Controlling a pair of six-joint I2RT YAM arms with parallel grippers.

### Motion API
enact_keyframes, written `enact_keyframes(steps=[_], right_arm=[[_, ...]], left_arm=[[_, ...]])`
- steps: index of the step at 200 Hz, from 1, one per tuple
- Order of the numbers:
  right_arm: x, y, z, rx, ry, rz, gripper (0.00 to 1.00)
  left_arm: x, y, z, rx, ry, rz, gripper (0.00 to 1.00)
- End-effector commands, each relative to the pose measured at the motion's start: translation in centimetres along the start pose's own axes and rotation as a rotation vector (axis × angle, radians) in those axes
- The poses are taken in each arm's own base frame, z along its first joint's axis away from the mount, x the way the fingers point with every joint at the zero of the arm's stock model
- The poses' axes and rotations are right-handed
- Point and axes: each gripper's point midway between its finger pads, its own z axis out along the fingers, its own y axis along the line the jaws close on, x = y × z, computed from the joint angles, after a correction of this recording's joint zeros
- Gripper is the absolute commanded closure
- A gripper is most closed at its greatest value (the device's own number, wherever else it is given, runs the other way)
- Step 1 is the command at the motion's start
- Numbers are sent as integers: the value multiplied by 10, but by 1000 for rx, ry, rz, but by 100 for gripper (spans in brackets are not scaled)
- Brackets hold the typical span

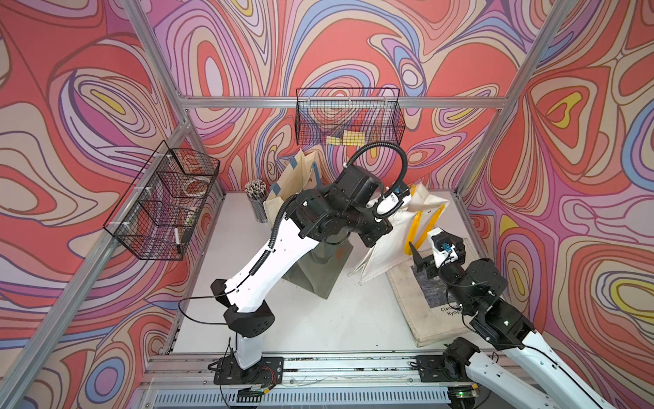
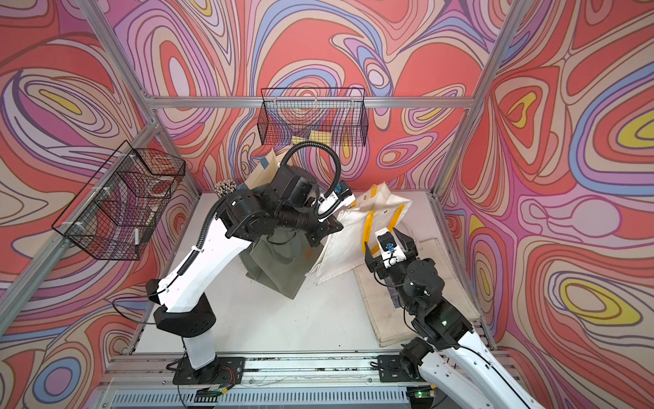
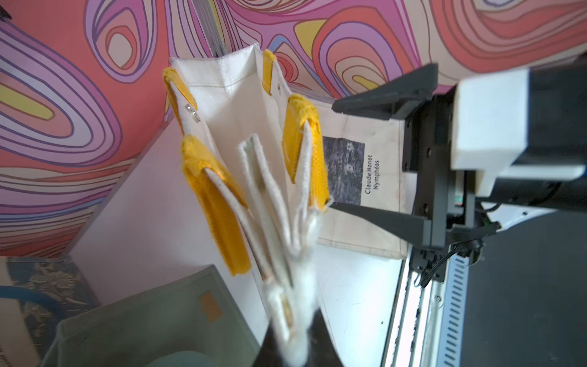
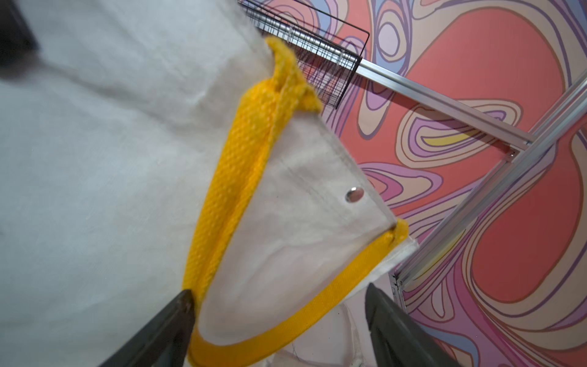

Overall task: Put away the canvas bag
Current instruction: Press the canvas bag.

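A white canvas bag point(image 1: 393, 233) point(image 2: 345, 244) with yellow handles hangs tilted above the table's back right. My left gripper point(image 1: 406, 202) point(image 3: 293, 344) is shut on the bag's bunched top edge point(image 3: 276, 228), and the bag's mouth gapes away from it. My right gripper point(image 2: 385, 244) point(image 4: 279, 292) stands open right beside the bag. A yellow handle loop point(image 4: 222, 203) runs between its fingers, and one fingertip point(image 4: 185, 300) touches the strap. Nothing is pinched there.
A green fabric bin point(image 1: 315, 272) stands mid-table under the left arm. A second flat canvas bag point(image 1: 421, 311) with a dark print lies at the right. A cream tote point(image 1: 297, 177) and a pencil cup point(image 1: 257, 202) stand at the back. Wire baskets point(image 1: 348, 120) point(image 1: 162, 205) hang on the walls.
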Motion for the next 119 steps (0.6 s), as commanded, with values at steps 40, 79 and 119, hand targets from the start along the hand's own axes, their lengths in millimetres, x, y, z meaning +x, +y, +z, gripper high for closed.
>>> enact_keyframes(steps=[40, 79, 119], right_arm=[[-14, 35, -14, -294, 68, -162, 7], [-1, 52, -16, -415, 170, -224, 5], [2, 57, -12, -452, 208, -238, 3]], left_arm=[[-3, 18, -25, -217, -93, 349, 100], [-10, 9, -37, -229, -246, 424, 100], [-2, -7, -35, -184, -289, 502, 100]])
